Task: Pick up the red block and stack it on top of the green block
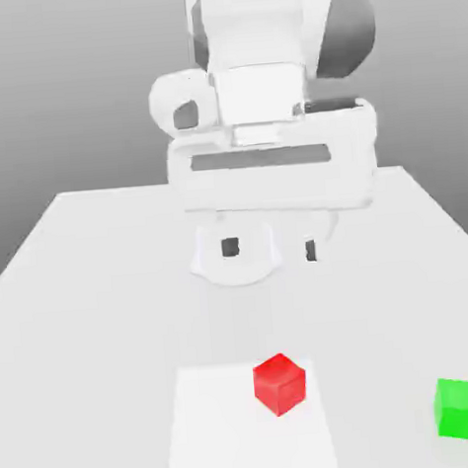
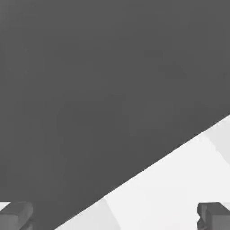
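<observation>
The red block (image 1: 279, 383) is a small cube resting on the white table (image 1: 86, 319), near the front in the exterior view. The green block (image 1: 460, 408), a cube of about the same size, sits apart from it toward the exterior view's right. My gripper (image 1: 270, 248) hangs well above and behind the red block, under the broad white hand (image 1: 273, 171). It is open, with dark fingertips (image 1: 229, 246) set wide apart and nothing between them. In the hand view the gripper (image 2: 115, 218) looks past its two fingertips (image 2: 214, 215) at the table's edge.
A paler square patch (image 1: 224, 437) marks the table under and around the red block. The arm's white base (image 1: 235, 263) stands at the middle back. In the hand view the table (image 2: 179, 188) ends against a dark grey backdrop (image 2: 90, 90).
</observation>
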Robot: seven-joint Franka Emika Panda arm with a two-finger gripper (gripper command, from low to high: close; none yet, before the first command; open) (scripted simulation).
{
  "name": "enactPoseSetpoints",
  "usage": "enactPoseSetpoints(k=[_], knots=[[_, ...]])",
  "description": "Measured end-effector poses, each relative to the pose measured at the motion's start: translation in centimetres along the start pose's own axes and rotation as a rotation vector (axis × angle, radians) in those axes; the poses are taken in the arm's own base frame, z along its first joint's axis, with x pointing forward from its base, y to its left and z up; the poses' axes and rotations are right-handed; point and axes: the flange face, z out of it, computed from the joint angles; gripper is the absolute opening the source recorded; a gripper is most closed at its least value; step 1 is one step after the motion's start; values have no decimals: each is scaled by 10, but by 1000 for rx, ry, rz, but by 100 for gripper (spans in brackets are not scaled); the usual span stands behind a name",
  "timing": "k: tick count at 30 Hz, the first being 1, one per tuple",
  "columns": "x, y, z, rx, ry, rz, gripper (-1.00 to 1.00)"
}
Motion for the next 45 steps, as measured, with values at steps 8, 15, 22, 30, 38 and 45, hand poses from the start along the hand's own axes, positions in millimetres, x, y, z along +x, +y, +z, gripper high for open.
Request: enactPoseSetpoints(k=[8, 15, 22, 30, 38, 45], knots=[[-14, 79, 121, -213, 19, 249, 0], [-15, 94, 173, -220, 17, 259, -100], [-15, 91, 166, -218, 18, 259, -100], [-42, 63, 111, -220, 22, 254, -100], [-170, 12, 98, -221, 26, 266, -100], [-231, 12, 137, -218, 18, 283, -100]])
